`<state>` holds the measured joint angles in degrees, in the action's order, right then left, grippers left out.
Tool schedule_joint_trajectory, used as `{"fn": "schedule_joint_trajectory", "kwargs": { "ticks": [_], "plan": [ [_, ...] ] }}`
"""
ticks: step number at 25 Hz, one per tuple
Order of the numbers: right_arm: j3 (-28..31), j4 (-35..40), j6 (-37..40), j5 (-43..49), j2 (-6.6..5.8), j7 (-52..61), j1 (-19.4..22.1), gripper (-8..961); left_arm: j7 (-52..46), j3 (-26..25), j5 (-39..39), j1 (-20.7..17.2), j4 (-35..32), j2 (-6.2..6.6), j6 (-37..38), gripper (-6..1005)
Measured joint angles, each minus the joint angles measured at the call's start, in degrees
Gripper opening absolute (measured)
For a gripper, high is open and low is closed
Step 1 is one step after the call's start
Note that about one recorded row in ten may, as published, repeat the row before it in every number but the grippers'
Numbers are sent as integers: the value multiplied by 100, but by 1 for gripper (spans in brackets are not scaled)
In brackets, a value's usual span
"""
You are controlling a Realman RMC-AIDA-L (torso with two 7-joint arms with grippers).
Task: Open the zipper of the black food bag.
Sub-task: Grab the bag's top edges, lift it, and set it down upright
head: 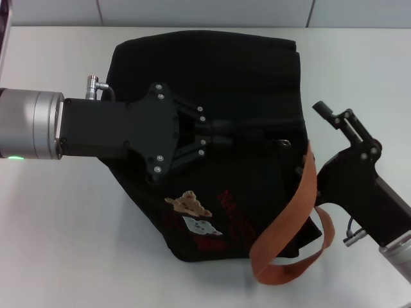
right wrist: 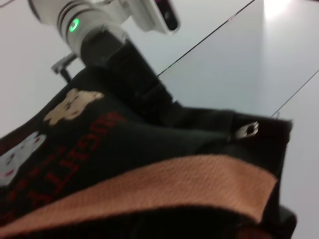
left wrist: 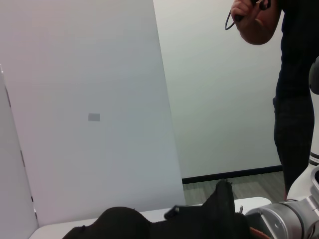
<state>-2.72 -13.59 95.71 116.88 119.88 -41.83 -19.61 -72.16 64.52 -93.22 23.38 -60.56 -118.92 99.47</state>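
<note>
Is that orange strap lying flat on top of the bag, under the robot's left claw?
No: in the head view the orange strap hangs down the black food bag on its right side, away from the left gripper.

White table (head: 58, 231) before me; pale wall panels (left wrist: 89, 114) behind, dark baseboard (left wrist: 229, 175), grey floor (left wrist: 259, 185).

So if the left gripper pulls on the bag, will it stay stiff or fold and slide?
The bag is probably soft: its black fabric sags and bulges in the head view. It may slide on the smooth table, since the right gripper sits beside it. The left gripper lies over its top. The strap hangs loose, so floppy.
</note>
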Motion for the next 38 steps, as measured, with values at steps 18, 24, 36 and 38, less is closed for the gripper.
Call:
{"fn": "schedule_joint_trajectory", "kwargs": {
  "ticks": [18, 24, 36, 38],
  "plan": [
    [-26, -58, -117, 14, 0, -62, -189, 722, 0, 28, 88, 46, 0, -8, 10, 106],
    [-27, -64, 42, 45, 0, -18, -190, 709, -5, 33, 104, 60, 0, -8, 4, 106],
    [-28, -93, 50, 71, 0, -1, -189, 685, -1, 87, 118, 71, 9, -8, -34, 106],
    [-32, -91, 34, 131, 0, 0, -191, 680, -1, 88, 122, 66, 9, -8, -32, 106]
  ]
}}
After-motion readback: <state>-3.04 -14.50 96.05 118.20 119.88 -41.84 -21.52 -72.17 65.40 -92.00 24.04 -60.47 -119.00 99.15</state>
